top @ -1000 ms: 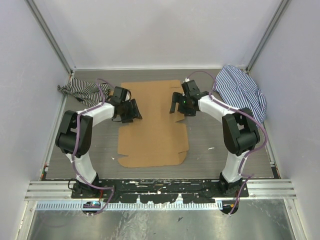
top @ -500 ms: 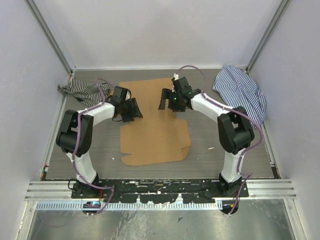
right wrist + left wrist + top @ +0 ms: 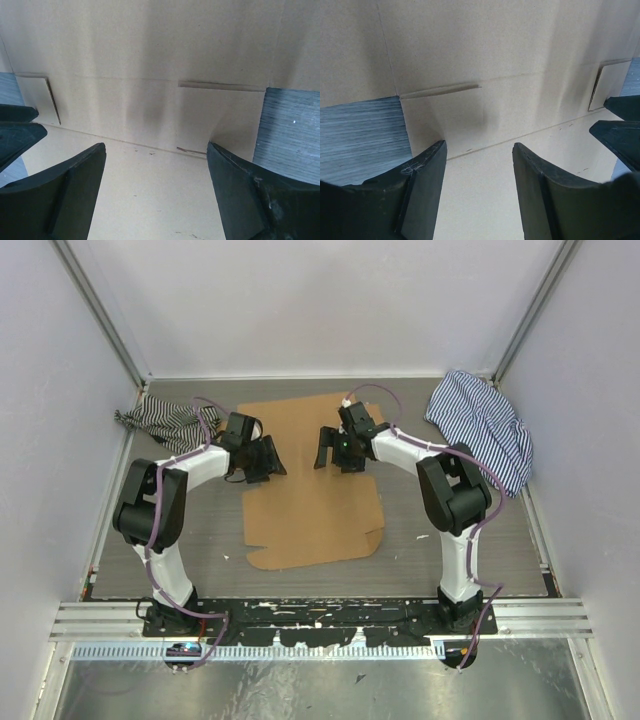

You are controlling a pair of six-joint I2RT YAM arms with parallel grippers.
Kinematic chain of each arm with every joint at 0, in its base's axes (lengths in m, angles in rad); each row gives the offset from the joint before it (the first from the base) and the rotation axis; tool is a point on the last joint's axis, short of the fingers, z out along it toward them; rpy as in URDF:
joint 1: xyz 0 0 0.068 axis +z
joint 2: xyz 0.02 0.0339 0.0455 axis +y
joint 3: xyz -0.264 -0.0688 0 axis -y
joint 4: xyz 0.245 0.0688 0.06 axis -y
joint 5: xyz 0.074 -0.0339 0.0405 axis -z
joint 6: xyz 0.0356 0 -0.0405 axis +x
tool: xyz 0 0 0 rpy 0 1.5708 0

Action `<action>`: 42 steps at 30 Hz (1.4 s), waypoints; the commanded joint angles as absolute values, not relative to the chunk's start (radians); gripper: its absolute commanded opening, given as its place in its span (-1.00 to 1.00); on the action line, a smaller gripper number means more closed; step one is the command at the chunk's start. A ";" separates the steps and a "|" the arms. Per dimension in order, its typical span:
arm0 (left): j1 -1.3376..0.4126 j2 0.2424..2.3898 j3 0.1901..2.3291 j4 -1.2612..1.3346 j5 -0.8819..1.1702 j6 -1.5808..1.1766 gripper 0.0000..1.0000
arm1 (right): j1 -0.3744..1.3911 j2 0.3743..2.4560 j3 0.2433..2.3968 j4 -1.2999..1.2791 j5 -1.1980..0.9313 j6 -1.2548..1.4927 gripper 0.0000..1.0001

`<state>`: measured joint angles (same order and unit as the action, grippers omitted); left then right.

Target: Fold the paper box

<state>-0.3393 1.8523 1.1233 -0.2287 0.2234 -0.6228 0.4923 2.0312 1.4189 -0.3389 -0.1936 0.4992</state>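
The paper box [image 3: 310, 510] is a flat brown cardboard sheet lying in the middle of the table. Over its left edge my left gripper [image 3: 268, 462] stands open. My right gripper [image 3: 330, 451] hovers open over the sheet's far middle, facing the left one. In the left wrist view the open left gripper [image 3: 479, 145] has bare cardboard [image 3: 485, 80] with a crease and a slit under it, and the right gripper's fingers [image 3: 620, 132] show at the right edge. Cardboard [image 3: 150, 60] fills the right wrist view too, below the open right gripper [image 3: 156, 146]. Neither gripper holds anything.
A striped cloth [image 3: 165, 418] lies bunched at the back left corner. A larger striped cloth [image 3: 480, 425] lies at the back right by the wall. Enclosure walls close in on three sides. Grey table [image 3: 360, 130] shows beside the sheet's edges.
My right gripper has swung left from the sheet's right edge to over its far middle. The sheet's near end has shifted slightly right. The left arm has not moved.
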 commanded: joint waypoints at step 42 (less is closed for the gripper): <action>-0.172 1.732 1.257 -0.541 0.012 -0.613 0.80 | 0.194 2.053 1.763 -0.530 -0.097 0.351 0.99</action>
<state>-0.1646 1.6627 1.1721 -0.5407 -0.0139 -0.6003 0.2211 1.9644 1.6459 -0.5571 -0.0231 0.3794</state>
